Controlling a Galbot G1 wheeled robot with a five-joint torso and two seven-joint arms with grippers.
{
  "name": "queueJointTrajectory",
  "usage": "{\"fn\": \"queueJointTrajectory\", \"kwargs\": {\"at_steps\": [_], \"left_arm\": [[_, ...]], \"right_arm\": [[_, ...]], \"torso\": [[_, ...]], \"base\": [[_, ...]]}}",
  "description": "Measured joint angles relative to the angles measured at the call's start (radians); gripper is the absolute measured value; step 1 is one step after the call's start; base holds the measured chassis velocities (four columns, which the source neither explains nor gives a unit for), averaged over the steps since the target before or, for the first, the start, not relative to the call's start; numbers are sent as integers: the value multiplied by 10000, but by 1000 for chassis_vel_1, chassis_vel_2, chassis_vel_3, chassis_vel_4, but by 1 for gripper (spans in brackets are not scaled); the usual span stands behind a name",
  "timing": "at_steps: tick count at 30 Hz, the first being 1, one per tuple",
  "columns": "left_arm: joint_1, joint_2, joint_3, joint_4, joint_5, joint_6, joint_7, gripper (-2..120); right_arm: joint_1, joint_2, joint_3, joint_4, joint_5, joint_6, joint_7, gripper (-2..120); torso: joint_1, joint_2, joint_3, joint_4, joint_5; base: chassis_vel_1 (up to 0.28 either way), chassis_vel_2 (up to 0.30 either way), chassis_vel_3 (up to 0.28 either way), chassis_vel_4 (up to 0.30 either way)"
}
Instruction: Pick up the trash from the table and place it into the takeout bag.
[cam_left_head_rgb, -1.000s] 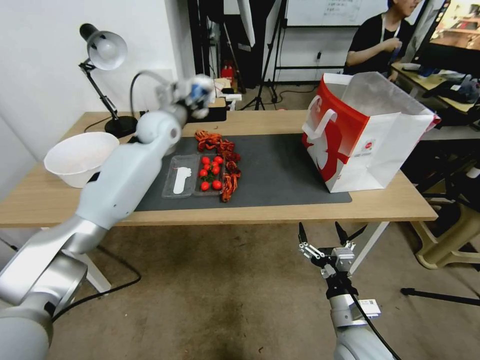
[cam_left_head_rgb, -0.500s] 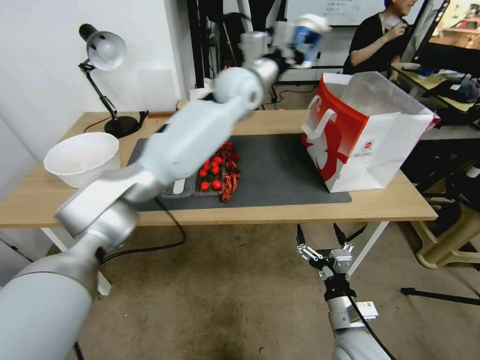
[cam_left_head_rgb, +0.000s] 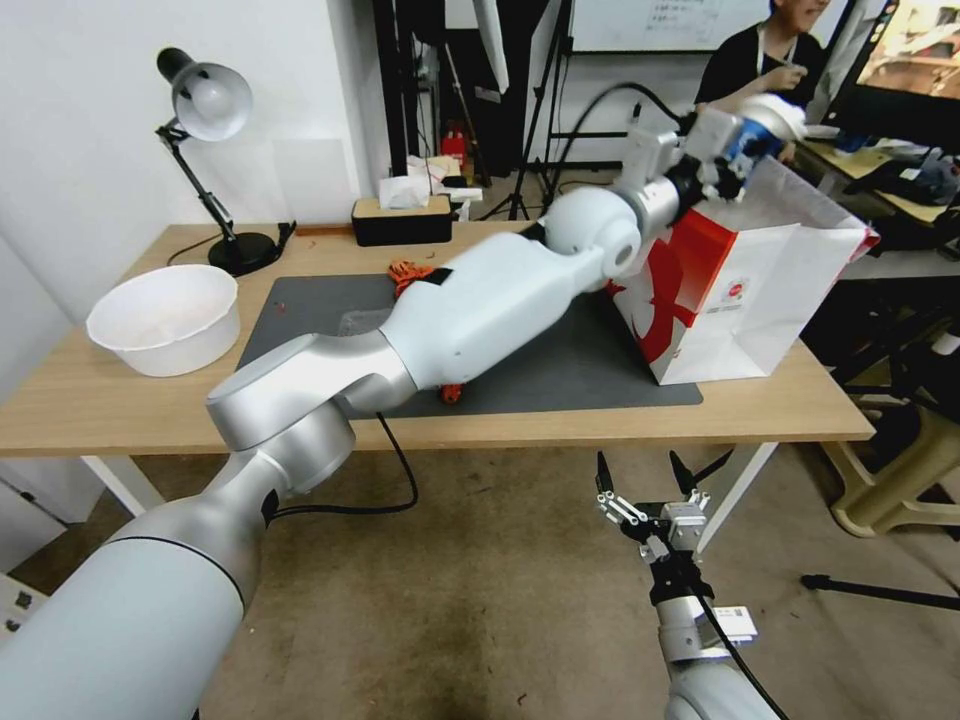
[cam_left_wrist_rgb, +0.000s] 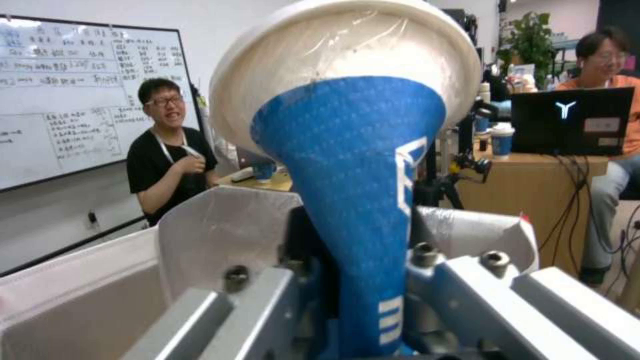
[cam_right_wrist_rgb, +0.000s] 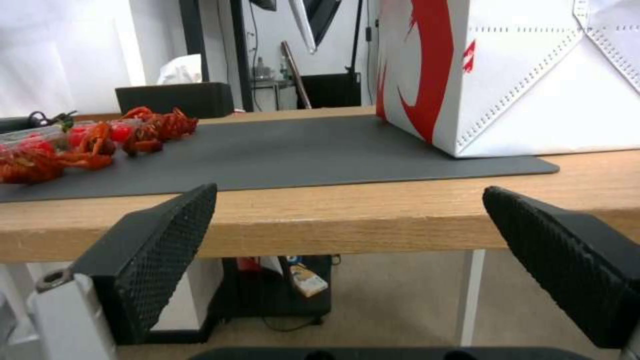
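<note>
My left gripper (cam_left_head_rgb: 742, 152) is shut on a blue-and-white paper cup (cam_left_head_rgb: 768, 120), held just above the open top of the red and white takeout bag (cam_left_head_rgb: 740, 290). In the left wrist view the cup (cam_left_wrist_rgb: 353, 175) stands between the fingers (cam_left_wrist_rgb: 460, 295), with the bag's pale inner wall (cam_left_wrist_rgb: 227, 235) right beneath. A pale bowl (cam_left_head_rgb: 165, 318) sits at the left end of the table (cam_left_head_rgb: 100, 410). My right gripper (cam_left_head_rgb: 641, 468) is open just in front of the table's front edge, nothing between its black pads (cam_right_wrist_rgb: 167, 240).
The dark grey mat (cam_left_head_rgb: 570, 345) carries red crayfish (cam_left_head_rgb: 410, 272) and a tray, mostly hidden behind my left arm. A desk lamp (cam_left_head_rgb: 205, 100) and a black tissue box (cam_left_head_rgb: 400, 215) stand at the back. The bag (cam_right_wrist_rgb: 507, 75) stands on the mat's right end.
My left arm has swung from above the mat's left side across to the right, carrying the cup up over the bag's opening. The right arm has stayed put.
</note>
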Motion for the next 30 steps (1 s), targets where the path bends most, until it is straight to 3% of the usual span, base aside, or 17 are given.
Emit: {"fn": "queueJointTrajectory", "kwargs": {"at_steps": [9,10,16,18,21,22,30], "left_arm": [[-162,33,77,258,294,44,54,40],[-180,42,79,303,369,93,82,49],[-191,53,97,336,481,190,83,56],[-200,82,133,363,652,317,85,75],[-203,89,140,365,720,378,85,79],[-205,94,144,365,768,429,84,90],[-339,116,221,358,959,826,76,100]], "right_arm": [[-45,-2,-4,-13,4,50,-3,100],[-64,3,-6,-12,6,54,-4,100],[-71,7,-8,-10,5,57,-6,100],[-73,8,-13,-7,5,58,-6,100],[-72,8,-13,-4,5,58,-6,100],[-71,9,-13,-1,6,58,-6,100],[-42,12,-14,14,7,58,0,100]], "torso": [[-1,0,-1,0,-1],[0,0,0,0,-1],[-1,1,0,-1,-1],[0,0,0,0,0],[0,0,0,0,-1],[0,0,0,0,-1],[0,0,0,0,-1]], "base": [[0,0,0,0],[0,0,0,0],[0,0,0,0],[0,0,0,0],[0,0,0,0],[0,0,0,0],[0,0,0,0]]}}
